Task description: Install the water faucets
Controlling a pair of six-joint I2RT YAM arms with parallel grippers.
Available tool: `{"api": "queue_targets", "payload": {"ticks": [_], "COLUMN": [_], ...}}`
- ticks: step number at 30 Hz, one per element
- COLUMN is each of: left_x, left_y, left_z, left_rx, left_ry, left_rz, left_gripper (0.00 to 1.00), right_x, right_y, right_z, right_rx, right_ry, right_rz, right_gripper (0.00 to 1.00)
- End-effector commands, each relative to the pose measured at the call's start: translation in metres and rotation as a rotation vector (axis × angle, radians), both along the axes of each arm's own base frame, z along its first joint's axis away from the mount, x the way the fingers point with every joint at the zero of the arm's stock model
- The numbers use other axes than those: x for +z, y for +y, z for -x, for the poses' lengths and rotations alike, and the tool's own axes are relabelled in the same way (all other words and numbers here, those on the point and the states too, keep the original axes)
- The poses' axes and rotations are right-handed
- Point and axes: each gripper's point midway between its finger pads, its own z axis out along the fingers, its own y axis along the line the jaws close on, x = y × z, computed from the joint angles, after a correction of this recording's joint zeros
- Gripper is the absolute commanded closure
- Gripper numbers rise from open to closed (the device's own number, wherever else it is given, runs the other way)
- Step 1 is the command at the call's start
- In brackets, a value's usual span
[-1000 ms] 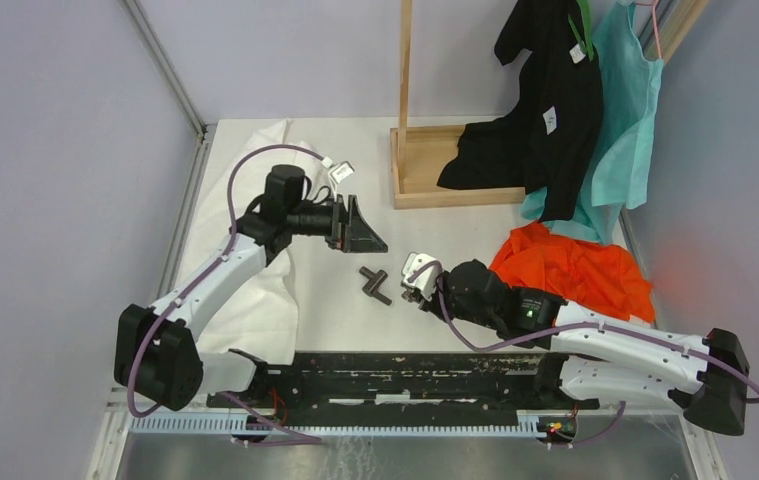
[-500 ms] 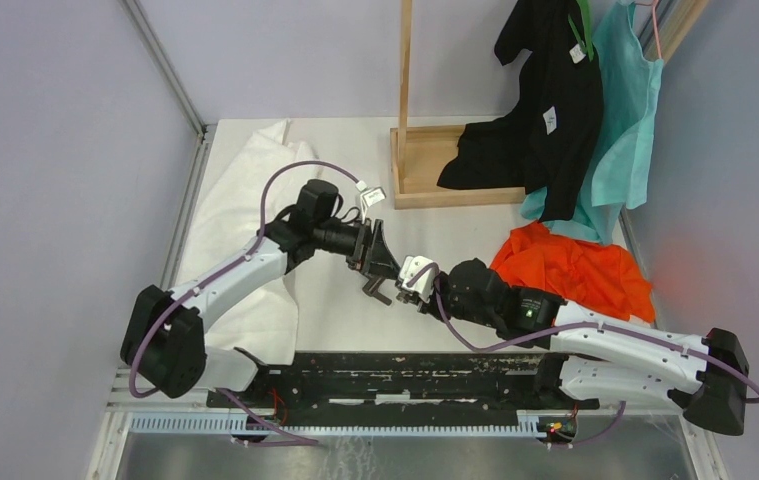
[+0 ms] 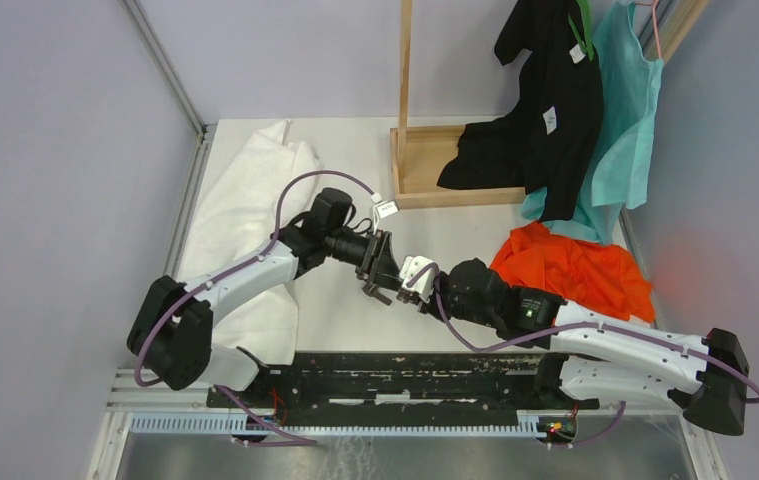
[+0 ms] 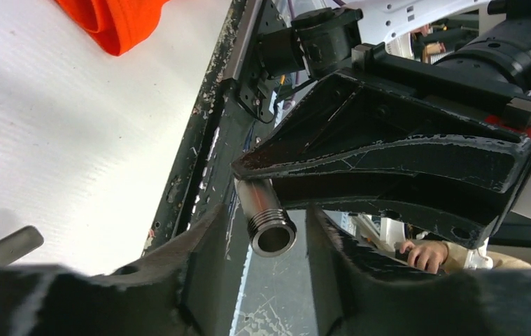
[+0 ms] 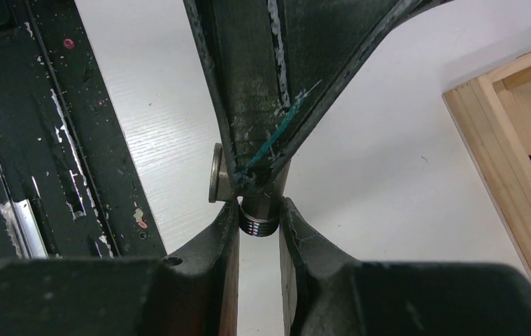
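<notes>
The water faucets show as a dark metal fitting (image 3: 376, 293) well above the white table, between both grippers. My right gripper (image 5: 259, 208) is shut on its threaded stub (image 5: 258, 224); a round disc end (image 5: 215, 183) sticks out to the left. My left gripper (image 4: 264, 234) faces it from the other side. Its fingers (image 4: 192, 245) stand either side of the threaded tube end (image 4: 268, 227), with a gap on each side, so it is open. A second metal bar (image 4: 5, 246) shows at the left edge. Seen from above, the left gripper (image 3: 383, 272) and right gripper (image 3: 402, 287) nearly touch.
A white cloth (image 3: 245, 205) lies at the left under my left arm. An orange cloth (image 3: 570, 270) lies right of the right wrist. A wooden stand base (image 3: 435, 190) sits behind, with black and teal garments (image 3: 565, 100) hanging. A black rail (image 3: 405, 372) runs along the near edge.
My left arm has swung right and forward from the table's back to the fitting, and its jaws have narrowed around the tube. The right arm has held still.
</notes>
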Motion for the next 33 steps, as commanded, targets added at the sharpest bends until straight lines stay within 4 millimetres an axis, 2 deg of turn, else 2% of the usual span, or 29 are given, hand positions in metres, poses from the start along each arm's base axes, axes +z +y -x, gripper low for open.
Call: {"api": "queue_targets", "payload": {"ticks": [1,8,11,12,13,14,16,18,20,21,25,28,30,33], "left_x": [0.008,0.008,0.011,0.010,0.008,0.004,-0.005,-0.009,-0.010,-0.010,-0.010,0.001,0.005,0.006], "left_y": [-0.010,-0.016,-0.017,-0.017,-0.017,-0.014,-0.007,0.001,0.011,0.016,0.041,0.054,0.068,0.096], "left_z": [0.009,0.007,0.001,-0.003,-0.007,-0.013,-0.025,-0.038,-0.054,-0.063,-0.104,-0.131,-0.149,-0.171], "left_rx": [-0.051,-0.051,-0.022,-0.004,0.018,0.043,0.099,0.158,0.232,0.274,0.469,0.655,0.797,1.002], "left_ry": [0.025,0.030,0.004,-0.004,-0.015,-0.041,-0.076,-0.099,-0.120,-0.138,-0.269,-0.365,-0.437,-0.645], "left_rz": [0.041,0.035,0.028,0.016,-0.006,-0.039,-0.111,-0.151,-0.180,-0.199,-0.287,-0.276,-0.264,-0.323], "left_gripper": [0.55,0.96,0.97,0.97,0.97,0.97,0.97,0.97,0.97,0.97,0.97,0.97,0.97,0.97], "right_x": [0.023,0.018,0.017,0.017,0.017,0.017,0.019,0.021,0.025,0.028,0.042,0.049,0.052,0.047], "right_y": [0.012,0.012,0.011,0.011,0.010,0.009,0.006,0.002,-0.005,-0.009,-0.033,-0.049,-0.056,-0.067], "right_z": [-0.004,-0.004,-0.004,-0.004,-0.002,-0.002,0.000,-0.001,-0.004,-0.006,-0.016,-0.026,-0.031,-0.042], "right_rx": [0.019,0.020,-0.003,-0.011,-0.019,-0.030,-0.049,-0.082,-0.124,-0.151,-0.289,-0.409,-0.490,-0.645], "right_ry": [-0.042,-0.034,-0.010,0.003,0.019,0.035,0.058,0.060,0.052,0.041,0.011,0.003,0.030,0.126], "right_rz": [-0.072,-0.062,-0.058,-0.052,-0.050,-0.052,-0.068,-0.097,-0.131,-0.152,-0.223,-0.264,-0.300,-0.318], "right_gripper": [0.99,0.99,0.99,0.94,0.83,0.65,0.43,0.28,0.05,0.01,0.00,0.00,0.00,0.00]}}
